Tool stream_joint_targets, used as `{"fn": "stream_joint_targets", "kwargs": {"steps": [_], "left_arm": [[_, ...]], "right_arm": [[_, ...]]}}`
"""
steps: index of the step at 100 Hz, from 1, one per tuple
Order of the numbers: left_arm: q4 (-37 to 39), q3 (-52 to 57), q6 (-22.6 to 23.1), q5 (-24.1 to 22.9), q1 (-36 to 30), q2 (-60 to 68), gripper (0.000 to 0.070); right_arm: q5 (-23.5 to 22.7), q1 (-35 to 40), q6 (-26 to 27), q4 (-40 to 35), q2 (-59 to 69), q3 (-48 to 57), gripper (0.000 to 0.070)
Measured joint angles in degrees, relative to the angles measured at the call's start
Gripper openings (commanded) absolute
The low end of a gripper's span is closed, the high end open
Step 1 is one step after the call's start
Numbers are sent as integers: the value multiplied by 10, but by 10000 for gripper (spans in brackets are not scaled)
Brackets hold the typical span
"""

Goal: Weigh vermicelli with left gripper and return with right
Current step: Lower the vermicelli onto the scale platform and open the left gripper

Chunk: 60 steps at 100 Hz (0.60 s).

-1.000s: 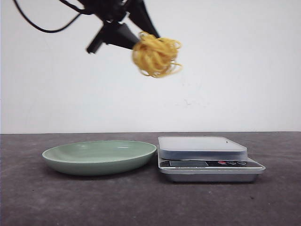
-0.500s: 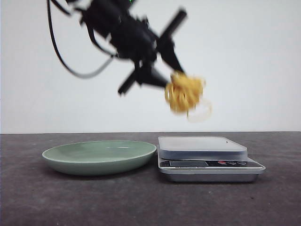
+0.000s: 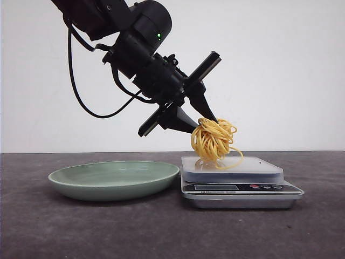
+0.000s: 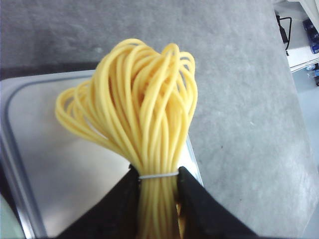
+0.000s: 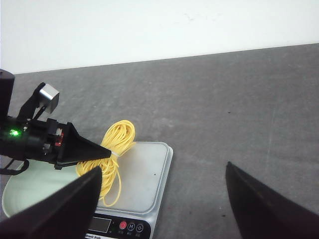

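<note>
A: Since half a second ago the left gripper [image 3: 200, 121] has come down, and the vermicelli [image 3: 214, 141] now hangs just over the kitchen scale [image 3: 240, 182], at the left part of its platform. Whether the lowest strands touch the platform, I cannot tell.

B: And the containers?

A: The pale green plate [image 3: 114, 179] beside the scale has nothing in it.

B: How do the fingers hold the bundle?

A: In the left wrist view the two black fingers [image 4: 119, 206] squeeze the strands at a thin white tie, and the loops fan out beyond the tips. The right gripper [image 5: 164, 199] stands with fingers wide apart, well above the table [image 5: 249, 109], holding nothing.
</note>
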Motion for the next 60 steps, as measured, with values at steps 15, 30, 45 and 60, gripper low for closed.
{"fn": "stream_joint_targets", "kwargs": {"steps": [15,30,45,60], "left_arm": [[-5,0,0,-6,0,0,4],[-15,0,1,-7,0,3,4],[-20,0,4,-6,0,10,5],[-18,0,4,9,0,10,264]], "right_arm": [[0,0,0,0,0,0,481],[-1,0,0,0,0,0,481],[-1,0,0,-5,0,0,481],[-1,0,0,-9,0,0,481]]}}
